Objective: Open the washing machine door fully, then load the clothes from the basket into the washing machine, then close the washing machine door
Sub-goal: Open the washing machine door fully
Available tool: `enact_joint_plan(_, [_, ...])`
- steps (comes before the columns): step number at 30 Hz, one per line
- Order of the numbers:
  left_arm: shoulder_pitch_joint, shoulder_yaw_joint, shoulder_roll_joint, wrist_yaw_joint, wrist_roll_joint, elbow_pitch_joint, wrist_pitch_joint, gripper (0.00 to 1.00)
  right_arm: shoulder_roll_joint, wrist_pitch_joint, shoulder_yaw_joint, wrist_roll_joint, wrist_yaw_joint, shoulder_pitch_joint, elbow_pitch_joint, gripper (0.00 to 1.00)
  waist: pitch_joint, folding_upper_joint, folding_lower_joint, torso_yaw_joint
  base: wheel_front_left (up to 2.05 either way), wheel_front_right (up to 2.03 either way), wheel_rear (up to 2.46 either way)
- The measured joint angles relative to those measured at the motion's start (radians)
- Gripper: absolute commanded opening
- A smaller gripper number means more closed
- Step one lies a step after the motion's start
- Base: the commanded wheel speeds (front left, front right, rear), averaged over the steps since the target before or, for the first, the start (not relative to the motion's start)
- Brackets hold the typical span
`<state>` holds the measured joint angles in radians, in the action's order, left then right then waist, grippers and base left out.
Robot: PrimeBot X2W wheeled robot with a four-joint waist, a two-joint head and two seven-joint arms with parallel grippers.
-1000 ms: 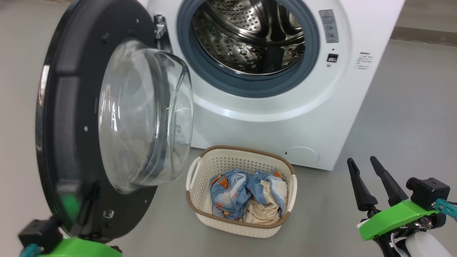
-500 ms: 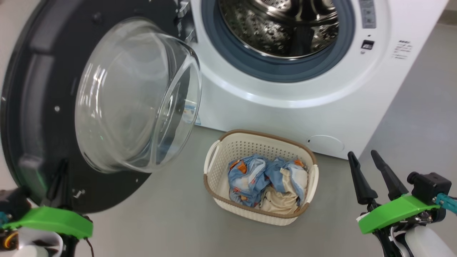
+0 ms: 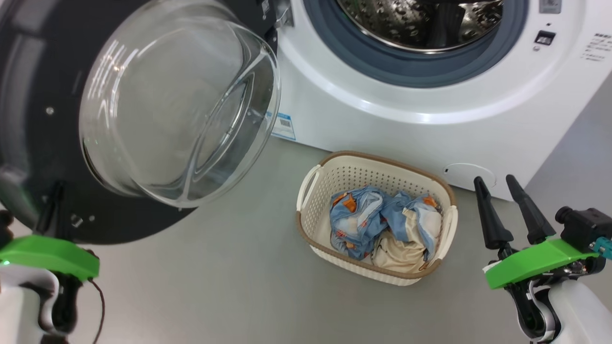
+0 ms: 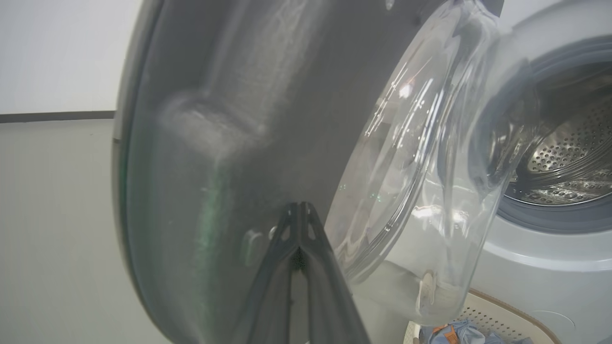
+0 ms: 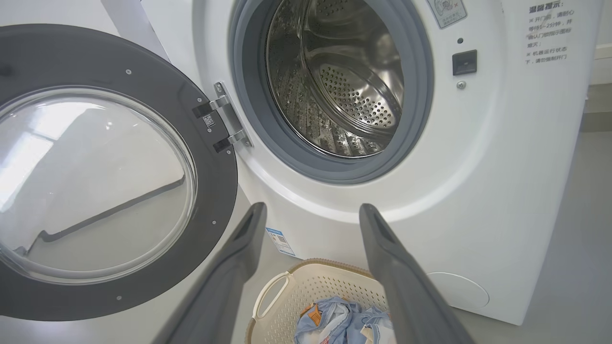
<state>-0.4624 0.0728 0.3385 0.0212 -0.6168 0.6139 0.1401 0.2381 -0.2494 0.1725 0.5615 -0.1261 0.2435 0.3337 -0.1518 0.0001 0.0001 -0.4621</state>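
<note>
Clothes (image 3: 382, 224): heaped in basket (image 3: 382, 161), floor (image 3: 229, 277) at machine (image 3: 406, 124) front; lie left of right gripper (image 3: 494, 180), splayed, empty, the nearer. Left gripper (image 4: 299, 206): clenched, tips at door (image 4: 215, 119).

Black tapered right pincer (image 3: 493, 178), green wrist cover (image 3: 535, 263)

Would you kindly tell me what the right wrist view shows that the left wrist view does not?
Right wrist view: the metal door hinges, the blue energy label, the round white hatch, and the right gripper, open. Left wrist view: the left gripper, shut, close before the dark inner face of the large round black washing machine door, whose clear glass bowl bulges in profile. Both: that door and bowl, the steel perforated drum, the grey-blue gasket, the cream perforated basket and the light blue clothes.
</note>
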Motion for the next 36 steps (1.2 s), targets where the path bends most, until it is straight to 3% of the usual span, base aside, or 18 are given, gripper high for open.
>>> enact_joint_plan(18, [-0.304,0.027,0.062,0.050,0.016,0.347,0.012,0.00,-0.001,0.000,-0.015,-0.002,0.000,0.039,0.002,1.00,-0.058,0.0000,-0.0001,-0.025,0.00,0.00,0.00])
enact_joint_plan(36, [-0.375,0.062,0.072,0.077,0.036,0.518,0.063,0.00,-0.010,0.000,-0.017,-0.004,0.000,0.038,0.004,1.00,-0.022,0.0000,-0.0001,-0.015,0.00,0.00,0.00])
